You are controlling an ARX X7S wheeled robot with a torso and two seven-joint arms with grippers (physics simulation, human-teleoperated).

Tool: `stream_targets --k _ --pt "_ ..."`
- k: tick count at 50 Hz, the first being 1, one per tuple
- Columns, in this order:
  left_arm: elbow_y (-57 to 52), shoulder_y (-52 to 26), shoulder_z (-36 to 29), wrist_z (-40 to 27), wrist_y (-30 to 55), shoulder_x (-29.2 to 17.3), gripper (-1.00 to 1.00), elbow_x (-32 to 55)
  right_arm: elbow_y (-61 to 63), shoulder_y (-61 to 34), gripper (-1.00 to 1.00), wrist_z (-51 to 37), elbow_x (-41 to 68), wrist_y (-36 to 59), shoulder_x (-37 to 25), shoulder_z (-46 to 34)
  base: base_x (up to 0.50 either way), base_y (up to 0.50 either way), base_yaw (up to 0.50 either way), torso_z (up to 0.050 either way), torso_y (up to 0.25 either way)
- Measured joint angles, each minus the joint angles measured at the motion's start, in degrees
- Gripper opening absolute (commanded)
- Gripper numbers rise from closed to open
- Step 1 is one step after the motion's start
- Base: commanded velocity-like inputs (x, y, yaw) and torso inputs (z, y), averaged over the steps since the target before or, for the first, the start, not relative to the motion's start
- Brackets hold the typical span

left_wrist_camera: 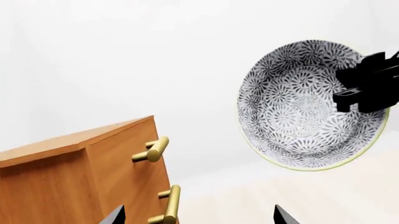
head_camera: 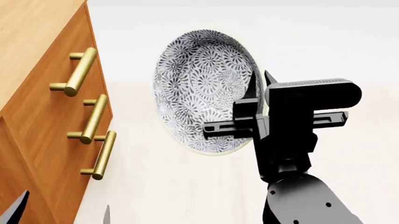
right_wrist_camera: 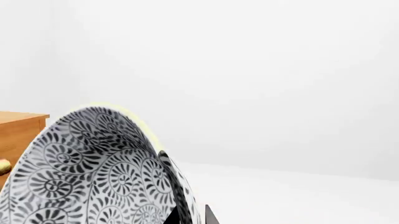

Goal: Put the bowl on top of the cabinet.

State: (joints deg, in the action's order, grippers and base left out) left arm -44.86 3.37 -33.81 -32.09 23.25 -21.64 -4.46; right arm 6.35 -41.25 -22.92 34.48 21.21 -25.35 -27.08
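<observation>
Since your right gripper (head_camera: 255, 100) is pinching the floral bowl (head_camera: 203, 88) by its rim mid-air beside the cabinet (head_camera: 37, 60), you're mid-carry, so swing it over the lighter top and level it out; left gripper (head_camera: 59, 212) empty, tips spread.

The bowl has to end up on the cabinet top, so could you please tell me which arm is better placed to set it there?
The right. The right gripper is already clamped on the rim of the bowl, holding it tilted in the air beside the cabinet. The left gripper is open, empty and lower down.

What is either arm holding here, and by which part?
The right gripper holds the deep grey floral-patterned bowl by its rim, jaws pinching the wall. The left gripper holds nothing.
</observation>
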Motion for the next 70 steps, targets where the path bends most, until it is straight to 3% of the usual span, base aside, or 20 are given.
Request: stream_targets --k 42,70 --pt "-10.32 -10.41 -10.37 3.88 21.25 4.20 1.00 -10.87 -1.61 3.20 -1.00 11.63 2.96 -4.86 -2.16 -2.64 0.00 0.00 0.00 0.000 0.000" --pt "-8.86 -14.53 -5.39 10.15 27.06 7.37 1.00 -4.53 6.07 7.67 -1.00 12.17 -1.12 -7.19 -4.77 -6.37 0.00 0.00 0.00 0.000 0.000"
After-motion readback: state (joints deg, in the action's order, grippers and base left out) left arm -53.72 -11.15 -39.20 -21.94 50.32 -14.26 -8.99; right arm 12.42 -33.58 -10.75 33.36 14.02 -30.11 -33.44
